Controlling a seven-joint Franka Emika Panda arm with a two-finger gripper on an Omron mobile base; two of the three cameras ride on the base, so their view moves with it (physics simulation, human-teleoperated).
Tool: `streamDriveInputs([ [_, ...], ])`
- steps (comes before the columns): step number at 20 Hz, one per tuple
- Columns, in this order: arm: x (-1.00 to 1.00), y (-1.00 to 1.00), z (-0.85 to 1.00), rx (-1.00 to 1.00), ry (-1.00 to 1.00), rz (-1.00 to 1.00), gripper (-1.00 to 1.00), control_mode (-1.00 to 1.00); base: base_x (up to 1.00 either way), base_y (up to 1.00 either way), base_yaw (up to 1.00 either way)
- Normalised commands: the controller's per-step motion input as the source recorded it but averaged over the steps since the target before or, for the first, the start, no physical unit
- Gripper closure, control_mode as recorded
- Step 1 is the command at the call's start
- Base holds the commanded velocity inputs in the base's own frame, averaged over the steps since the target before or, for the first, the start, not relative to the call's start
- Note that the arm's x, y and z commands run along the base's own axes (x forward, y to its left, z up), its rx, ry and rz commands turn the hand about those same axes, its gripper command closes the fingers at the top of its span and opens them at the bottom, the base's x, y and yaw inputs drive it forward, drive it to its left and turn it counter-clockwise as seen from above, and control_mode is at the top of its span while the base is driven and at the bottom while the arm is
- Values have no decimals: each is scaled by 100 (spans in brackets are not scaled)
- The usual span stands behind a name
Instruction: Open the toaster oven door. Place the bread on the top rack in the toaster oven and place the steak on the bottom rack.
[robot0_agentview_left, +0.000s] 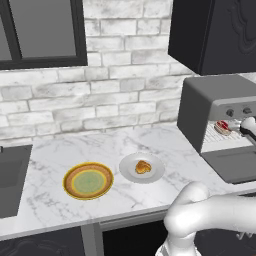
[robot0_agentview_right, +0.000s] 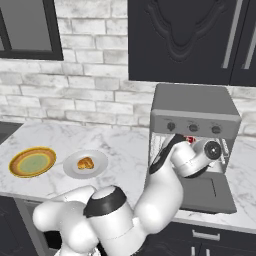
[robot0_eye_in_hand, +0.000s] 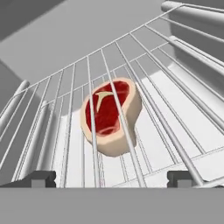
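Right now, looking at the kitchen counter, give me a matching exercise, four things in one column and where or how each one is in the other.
Things:
1. steak
2. bread
3. toaster oven door
4. yellow-rimmed plate

Places or states:
A. folded down open
B. nothing on it
C. on a wire rack inside the oven
D. on the white plate

Pairs: 1-C, 2-D, 3-A, 4-B

— Steak (robot0_eye_in_hand: 110, 114)? 
— Inside the toaster oven (robot0_agentview_right: 194, 112), at the counter's (robot0_agentview_left: 150, 137) right end, beyond a wire rack (robot0_eye_in_hand: 144, 87); which rack, unclear.
— Bread (robot0_agentview_left: 143, 167)?
— On a plate (robot0_agentview_left: 128, 171) mid-counter, left of the oven, another plate (robot0_agentview_left: 88, 180) just left.
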Motion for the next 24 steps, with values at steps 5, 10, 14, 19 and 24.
streamDriveInputs([
  [5,-54,-2,-67,-12,16,18,-100,-100,0,0,0],
  [10,-59,-1,-69,-11,13,18,-100,-100,0,0,0],
  [14,-67,0,-70,-12,10,18,-100,-100,0,0,0],
  [19,-64,-2,-72,-13,10,14,-100,-100,0,0,0],
  [24,-67,-1,-72,-14,8,11,-100,-100,0,0,0],
])
